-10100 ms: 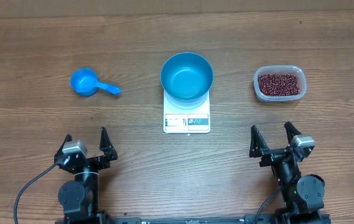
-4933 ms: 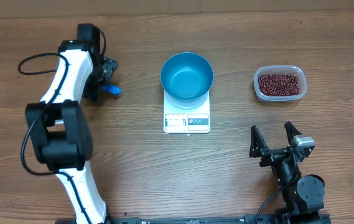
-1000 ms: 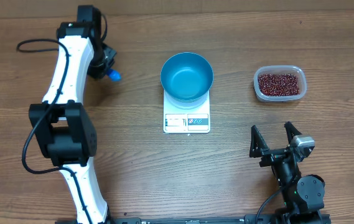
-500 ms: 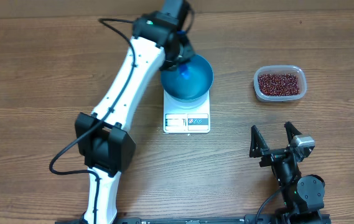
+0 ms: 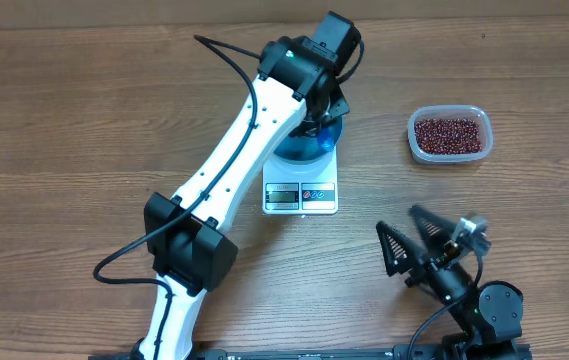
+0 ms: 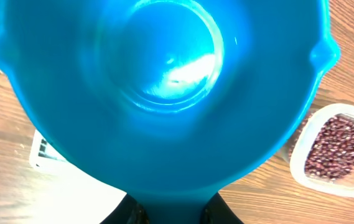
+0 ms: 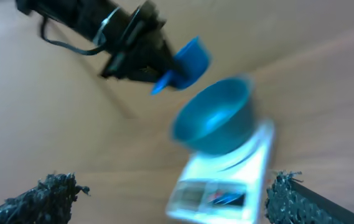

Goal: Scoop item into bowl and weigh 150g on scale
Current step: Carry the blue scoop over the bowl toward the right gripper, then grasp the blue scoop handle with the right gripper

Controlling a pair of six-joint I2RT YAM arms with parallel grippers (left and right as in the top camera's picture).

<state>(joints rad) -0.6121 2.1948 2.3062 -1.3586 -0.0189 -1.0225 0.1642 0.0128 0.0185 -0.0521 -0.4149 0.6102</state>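
Hovering above the bowl point(image 5: 309, 150) on the scale point(image 5: 300, 197), the left gripper point(image 6: 172, 216) is clamped on the handle of the blue scoop point(image 6: 164, 93), and that scoop looks empty! So by my reading this is the handover: next it needs to pass the scoop to the right gripper. Right gripper point(image 5: 414, 238) sits near the table's front, jaws spread, holding nothing. Count: one scoop, one bowl, one scale, one tub, beans beyond counting.
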